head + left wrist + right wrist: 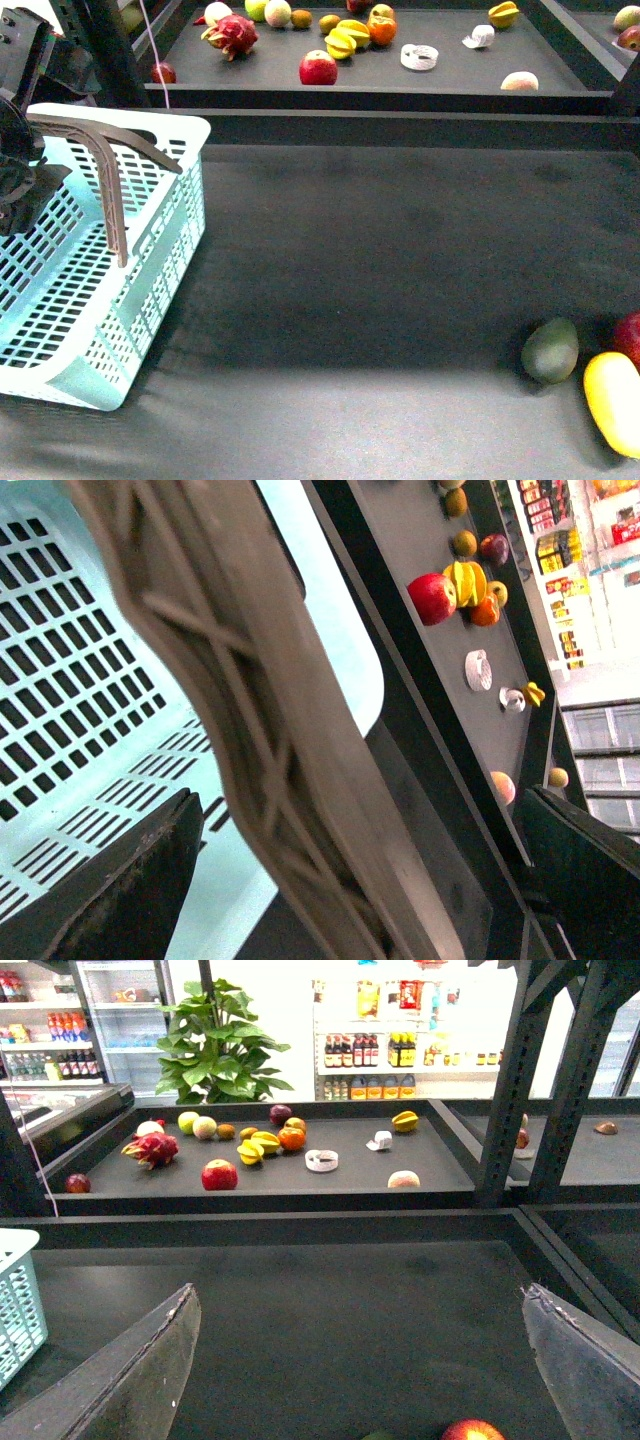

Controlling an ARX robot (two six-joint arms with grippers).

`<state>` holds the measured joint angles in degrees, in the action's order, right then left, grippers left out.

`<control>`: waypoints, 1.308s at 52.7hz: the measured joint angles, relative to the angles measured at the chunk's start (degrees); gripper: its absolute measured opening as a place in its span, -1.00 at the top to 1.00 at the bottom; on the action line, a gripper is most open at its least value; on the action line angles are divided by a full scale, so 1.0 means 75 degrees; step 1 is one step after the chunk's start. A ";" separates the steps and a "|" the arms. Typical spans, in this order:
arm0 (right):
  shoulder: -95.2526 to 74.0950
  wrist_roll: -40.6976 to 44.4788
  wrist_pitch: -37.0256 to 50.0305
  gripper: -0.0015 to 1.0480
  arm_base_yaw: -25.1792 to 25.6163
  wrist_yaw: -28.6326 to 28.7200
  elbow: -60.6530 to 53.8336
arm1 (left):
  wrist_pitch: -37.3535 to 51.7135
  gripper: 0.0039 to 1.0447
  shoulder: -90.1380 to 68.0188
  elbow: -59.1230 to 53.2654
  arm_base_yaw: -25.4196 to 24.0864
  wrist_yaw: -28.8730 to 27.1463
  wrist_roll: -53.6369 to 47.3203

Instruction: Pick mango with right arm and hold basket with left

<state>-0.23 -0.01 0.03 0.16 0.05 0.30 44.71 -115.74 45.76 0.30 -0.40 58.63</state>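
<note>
Left gripper straddled the basket handle, unclamped; right gripper, spread empty, needed lowering onto the mango at the counter's front-right corner.

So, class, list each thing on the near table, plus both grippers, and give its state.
left gripper: open
right gripper: open, empty
basket: upright, nothing seen inside
basket handle: raised, passing between the left gripper's jaws
mango: lying on the table, not held
green fruit: lying, not held
red fruit: lying, not held
</note>
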 joint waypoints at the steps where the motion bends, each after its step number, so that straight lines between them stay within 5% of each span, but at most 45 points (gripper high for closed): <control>1: 0.0000 0.0000 0.0000 -0.84 0.0000 0.0000 0.0000 | 0.0017 -0.89 -0.0090 0.0079 -0.0032 -0.0017 0.0035; 15: 0.0000 0.0000 0.0000 -0.84 0.0000 -0.0003 0.0000 | 0.0227 -0.87 -0.0784 0.0866 -0.0522 -0.0323 0.0326; 24: 0.0000 0.0000 0.0000 -0.84 0.0000 0.0000 0.0000 | 0.0050 -0.13 -0.0752 0.0915 -0.0627 -0.0315 0.0233; 40: 0.0000 0.0000 0.0000 -0.84 0.0000 0.0000 0.0000 | -0.0335 0.74 -0.0105 0.0306 -0.0458 0.0268 0.0466; 57: 0.0000 0.0000 0.0000 -0.84 0.0000 0.0000 0.0000 | -0.0609 0.82 0.1891 -0.1276 0.0134 0.1562 -0.0586; 69: 0.0000 0.0000 0.0000 -0.84 0.0000 0.0000 0.0000 | -0.0557 0.82 0.3564 -0.2305 0.0938 0.2725 -0.2515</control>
<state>-0.23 -0.01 0.03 0.16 0.05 0.30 40.53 -89.01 28.47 7.33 20.03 39.77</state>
